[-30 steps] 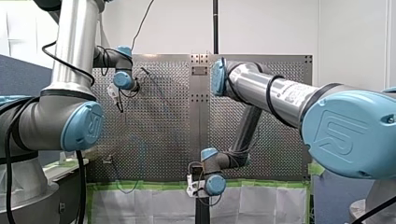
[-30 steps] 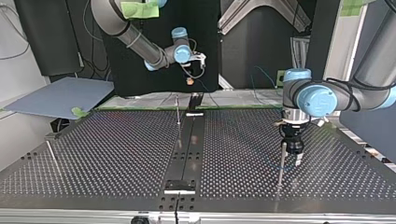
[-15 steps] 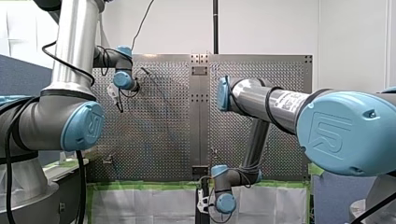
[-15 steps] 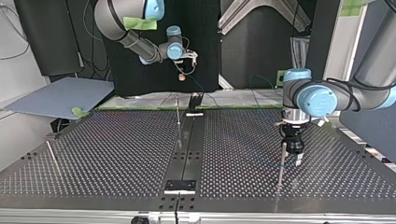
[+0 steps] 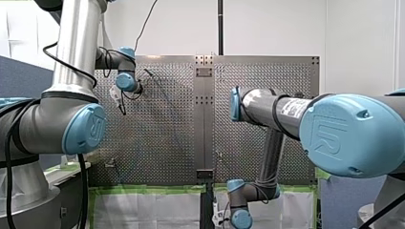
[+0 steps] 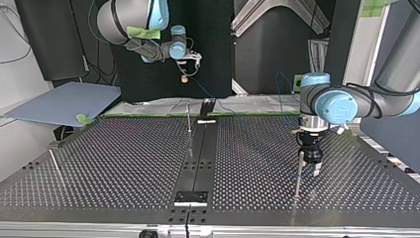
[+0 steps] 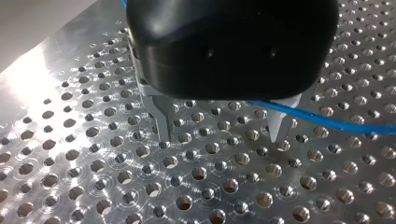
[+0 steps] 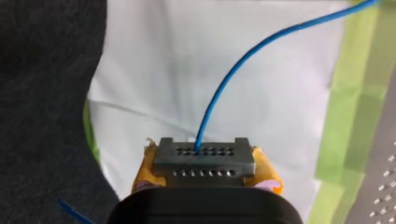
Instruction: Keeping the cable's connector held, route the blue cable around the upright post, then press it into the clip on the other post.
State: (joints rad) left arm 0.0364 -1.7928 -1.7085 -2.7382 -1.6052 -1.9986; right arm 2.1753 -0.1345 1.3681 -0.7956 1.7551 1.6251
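A UR logo (image 5: 88, 128) marks my left arm's blue joint cap; my right arm's white label (image 5: 293, 107) is unreadable. Past the counter's (image 6: 124, 163) arm-side edge, my right gripper (image 8: 205, 181) pinches the connector (image 8: 204, 156) between yellow pads (image 8: 270, 176), the blue cable (image 8: 233, 70) running ahead toward green tape (image 8: 348, 116). My left gripper (image 7: 219, 138), fingers spread, hangs over the counter beside an upright post (image 6: 298, 171), the cable passing one finger.

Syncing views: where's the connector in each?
Front view: too small to tell; right gripper sits at the bottom edge.
Top view: connector upper left, past the table's far edge.
Left wrist view: not in it.
Right wrist view: between the yellow pads.
Shared landmark: green tape (not left wrist).
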